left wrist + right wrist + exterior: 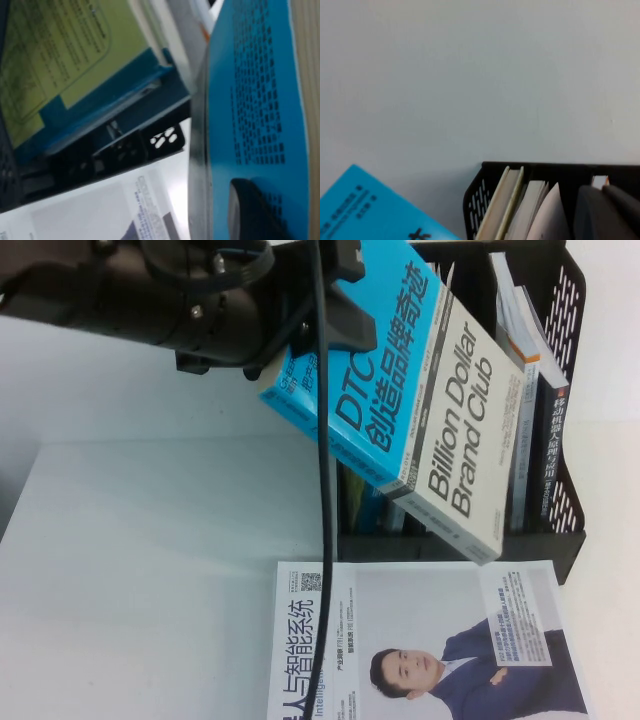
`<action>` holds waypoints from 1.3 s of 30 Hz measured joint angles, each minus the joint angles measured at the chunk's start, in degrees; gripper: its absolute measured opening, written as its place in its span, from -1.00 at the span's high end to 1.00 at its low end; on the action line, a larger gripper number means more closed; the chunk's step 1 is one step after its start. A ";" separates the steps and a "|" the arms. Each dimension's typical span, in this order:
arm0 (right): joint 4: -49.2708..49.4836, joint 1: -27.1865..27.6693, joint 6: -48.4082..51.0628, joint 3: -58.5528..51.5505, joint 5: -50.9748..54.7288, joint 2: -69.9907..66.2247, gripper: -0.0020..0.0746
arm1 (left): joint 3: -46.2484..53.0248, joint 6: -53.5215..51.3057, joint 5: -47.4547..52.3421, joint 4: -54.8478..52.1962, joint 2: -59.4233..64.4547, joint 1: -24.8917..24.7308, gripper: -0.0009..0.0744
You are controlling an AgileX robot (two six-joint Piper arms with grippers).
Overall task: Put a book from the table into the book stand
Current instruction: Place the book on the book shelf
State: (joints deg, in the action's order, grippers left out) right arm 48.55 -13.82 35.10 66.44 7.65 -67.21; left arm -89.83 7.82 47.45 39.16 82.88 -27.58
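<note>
The book [420, 410], half bright blue and half light grey, printed "DTC" and "Billion Dollar Brand Club", hangs tilted in the air over the front of the black book stand [565, 300]. My left gripper [310, 325] is shut on its blue end; in the left wrist view one finger [250, 210] presses on the blue cover [255, 90]. The book's grey end points down toward the stand's slots. My right gripper [598, 189] is shut and empty in front of the stand [560, 170], and is out of the high view. The book's blue corner [365, 210] shows in the right wrist view.
A white book with a suited man's portrait [420, 640] lies on the white table [130, 570] in front of the stand. Several books [525, 410] stand upright in the rack's right slots. A green-covered book [60, 55] stands in a left slot. A black cable [322, 500] hangs down.
</note>
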 joint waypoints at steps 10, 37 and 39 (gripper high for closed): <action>0.00 0.00 0.15 0.00 1.65 0.00 0.95 | -7.62 10.23 4.59 -12.32 3.80 -0.29 0.49; 2.10 0.00 0.15 0.00 6.62 0.00 0.95 | -12.14 43.75 -6.40 -61.99 16.13 -21.58 0.49; 2.10 0.00 0.15 0.00 7.42 0.00 0.95 | -14.55 44.28 -6.40 -65.82 18.63 -22.91 0.49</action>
State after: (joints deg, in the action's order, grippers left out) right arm 50.65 -13.82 35.25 66.44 15.06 -67.21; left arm -104.38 52.11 41.04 -26.66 101.51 -50.49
